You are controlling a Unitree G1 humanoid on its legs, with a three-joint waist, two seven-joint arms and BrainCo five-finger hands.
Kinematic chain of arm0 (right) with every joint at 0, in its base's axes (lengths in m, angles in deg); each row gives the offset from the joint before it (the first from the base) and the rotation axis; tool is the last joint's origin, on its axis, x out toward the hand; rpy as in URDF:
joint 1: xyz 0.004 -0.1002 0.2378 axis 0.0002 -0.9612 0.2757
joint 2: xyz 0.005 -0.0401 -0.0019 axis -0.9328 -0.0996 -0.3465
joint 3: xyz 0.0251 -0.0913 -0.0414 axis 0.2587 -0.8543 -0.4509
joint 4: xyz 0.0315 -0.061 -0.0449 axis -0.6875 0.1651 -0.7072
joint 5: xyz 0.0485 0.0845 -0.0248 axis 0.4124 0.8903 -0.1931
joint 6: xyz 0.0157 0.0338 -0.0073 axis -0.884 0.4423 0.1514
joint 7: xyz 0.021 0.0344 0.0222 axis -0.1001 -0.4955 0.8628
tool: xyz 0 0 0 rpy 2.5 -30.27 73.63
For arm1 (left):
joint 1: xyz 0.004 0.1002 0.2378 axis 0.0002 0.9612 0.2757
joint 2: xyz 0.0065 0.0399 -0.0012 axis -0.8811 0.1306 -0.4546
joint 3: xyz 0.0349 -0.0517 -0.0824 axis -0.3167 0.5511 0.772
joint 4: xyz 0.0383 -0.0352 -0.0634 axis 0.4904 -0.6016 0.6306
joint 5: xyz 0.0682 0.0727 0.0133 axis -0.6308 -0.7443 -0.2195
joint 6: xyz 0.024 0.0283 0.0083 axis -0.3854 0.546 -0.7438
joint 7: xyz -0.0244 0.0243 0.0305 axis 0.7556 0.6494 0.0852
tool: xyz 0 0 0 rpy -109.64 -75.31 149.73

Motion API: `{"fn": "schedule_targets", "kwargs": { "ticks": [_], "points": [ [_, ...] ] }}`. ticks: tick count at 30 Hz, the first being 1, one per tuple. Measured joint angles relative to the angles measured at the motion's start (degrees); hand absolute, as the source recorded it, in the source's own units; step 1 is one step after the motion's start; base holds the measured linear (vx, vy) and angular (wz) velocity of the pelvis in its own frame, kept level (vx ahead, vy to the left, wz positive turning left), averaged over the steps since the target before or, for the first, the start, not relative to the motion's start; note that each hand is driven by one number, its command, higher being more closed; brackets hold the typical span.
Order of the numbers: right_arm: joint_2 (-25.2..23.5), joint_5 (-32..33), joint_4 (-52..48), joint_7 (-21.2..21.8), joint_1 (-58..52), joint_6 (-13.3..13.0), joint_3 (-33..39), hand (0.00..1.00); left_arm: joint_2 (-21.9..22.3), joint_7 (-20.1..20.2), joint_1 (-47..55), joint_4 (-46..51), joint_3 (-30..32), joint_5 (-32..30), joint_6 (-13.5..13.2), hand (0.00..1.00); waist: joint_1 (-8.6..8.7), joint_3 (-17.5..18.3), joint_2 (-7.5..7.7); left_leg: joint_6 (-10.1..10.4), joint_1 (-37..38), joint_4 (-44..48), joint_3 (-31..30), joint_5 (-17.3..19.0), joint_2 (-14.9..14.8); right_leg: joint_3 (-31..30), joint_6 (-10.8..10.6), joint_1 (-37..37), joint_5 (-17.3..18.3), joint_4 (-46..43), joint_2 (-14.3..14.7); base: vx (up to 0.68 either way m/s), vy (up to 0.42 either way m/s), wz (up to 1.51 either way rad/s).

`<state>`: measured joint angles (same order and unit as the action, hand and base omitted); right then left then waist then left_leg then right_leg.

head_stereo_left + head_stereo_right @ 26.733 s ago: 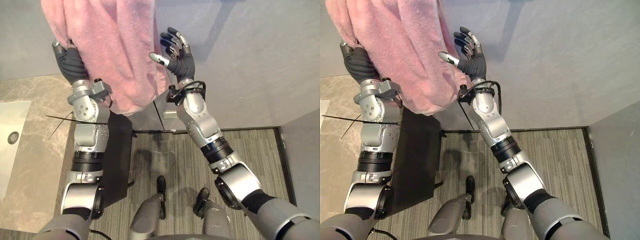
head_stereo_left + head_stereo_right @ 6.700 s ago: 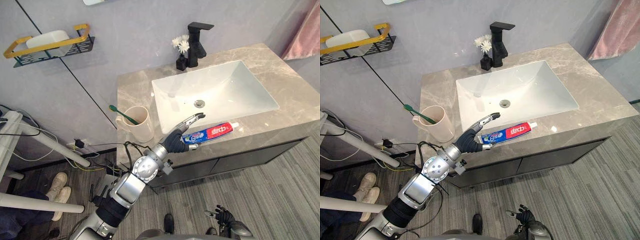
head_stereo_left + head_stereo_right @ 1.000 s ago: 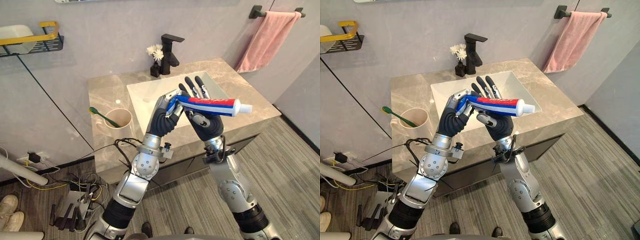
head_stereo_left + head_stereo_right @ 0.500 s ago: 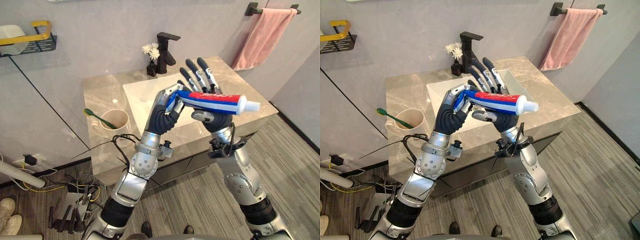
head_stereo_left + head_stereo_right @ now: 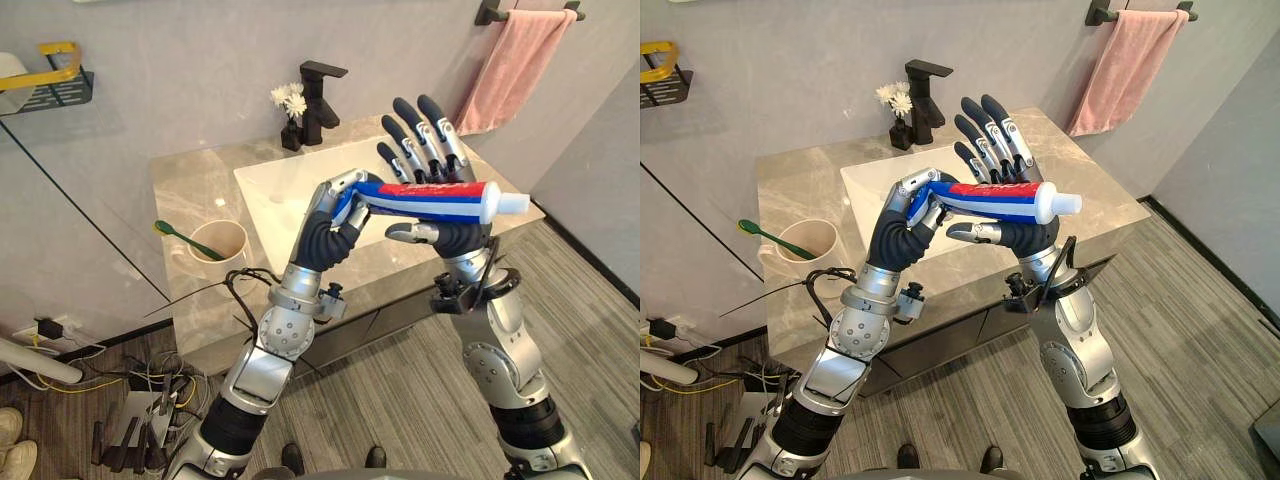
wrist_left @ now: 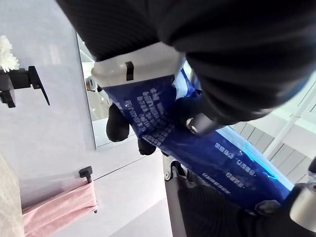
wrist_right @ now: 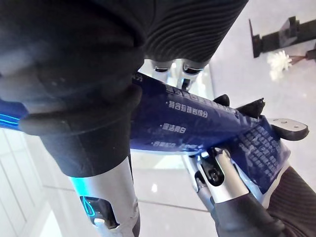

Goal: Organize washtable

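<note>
The step in hand looks like a handover of the toothpaste in the air above the sink, perhaps on its way to the cup (image 5: 218, 245) at the left of the tabletop (image 5: 195, 185), where a toothbrush (image 5: 185, 238) leans. The left hand (image 5: 330, 225) has its fingers curled tight on the flat crimped end. The toothpaste tube (image 5: 430, 197) lies level across the right hand (image 5: 458, 236), whose fingers stand straight and spread behind it, thumb stretched out beneath, not closed. To do this well, the right fingers should probably wrap the tube's middle before the left lets go, since a soft tube could sag or roll off an open palm. If it goes into the cup, it should slide in beside the brush without tipping the cup.

The cup is plain, cream and round, the toothbrush slim and green. The tabletop is polished grey-brown stone around 1 white rectangular sink (image 5: 275, 190). The tube is glossy blue, red and white, with a round white cap. A fluffy pink towel (image 5: 505, 65) hangs at the right.
</note>
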<state>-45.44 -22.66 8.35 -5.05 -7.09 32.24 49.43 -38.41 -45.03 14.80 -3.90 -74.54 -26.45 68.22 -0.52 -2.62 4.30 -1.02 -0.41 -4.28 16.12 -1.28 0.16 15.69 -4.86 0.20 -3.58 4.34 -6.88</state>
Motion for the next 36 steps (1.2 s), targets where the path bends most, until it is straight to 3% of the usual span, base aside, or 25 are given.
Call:
{"fn": "schedule_targets", "kwargs": {
  "ticks": [22,23,30,36],
  "points": [
    [-5.93,-8.42,0.00,-1.81,0.20,-0.32,0.77,1.00,0.11,1.81,1.55,-0.05,0.78,0.57,-0.51,1.00,-0.03,-0.03,-0.03,-0.04,-0.79,-0.05,-1.20,-0.03,0.49,1.35,-0.11,0.16,0.09,0.04,-0.13,0.00,-0.003,0.02],
    [-6.35,-8.56,0.00,-1.98,0.20,-0.32,0.77,1.00,0.12,1.81,1.55,-0.05,0.81,0.59,-0.51,0.00,-0.01,-0.03,-0.03,-0.04,-0.78,-0.05,-1.19,-0.03,0.53,1.35,-0.11,0.16,0.08,0.04,-0.15,0.00,0.000,0.00],
    [-7.79,-11.62,0.34,-5.38,1.35,-0.53,2.10,1.00,-0.57,1.62,3.31,-0.92,1.70,0.57,-0.18,0.00,-0.09,-0.04,-0.04,-0.11,-0.74,-0.05,-1.28,-0.08,0.56,1.46,-0.11,0.08,0.08,0.04,-0.19,0.00,0.000,0.00],
    [-7.87,-13.06,5.18,-11.01,8.42,-2.65,9.85,1.00,-0.97,-0.19,3.28,0.92,5.88,0.67,0.96,0.00,-0.03,-0.09,-0.14,-0.40,-0.60,-0.05,-2.08,-0.32,0.74,2.40,-0.11,-0.46,0.08,0.04,-0.36,-0.02,-0.001,0.07]
  ]
}}
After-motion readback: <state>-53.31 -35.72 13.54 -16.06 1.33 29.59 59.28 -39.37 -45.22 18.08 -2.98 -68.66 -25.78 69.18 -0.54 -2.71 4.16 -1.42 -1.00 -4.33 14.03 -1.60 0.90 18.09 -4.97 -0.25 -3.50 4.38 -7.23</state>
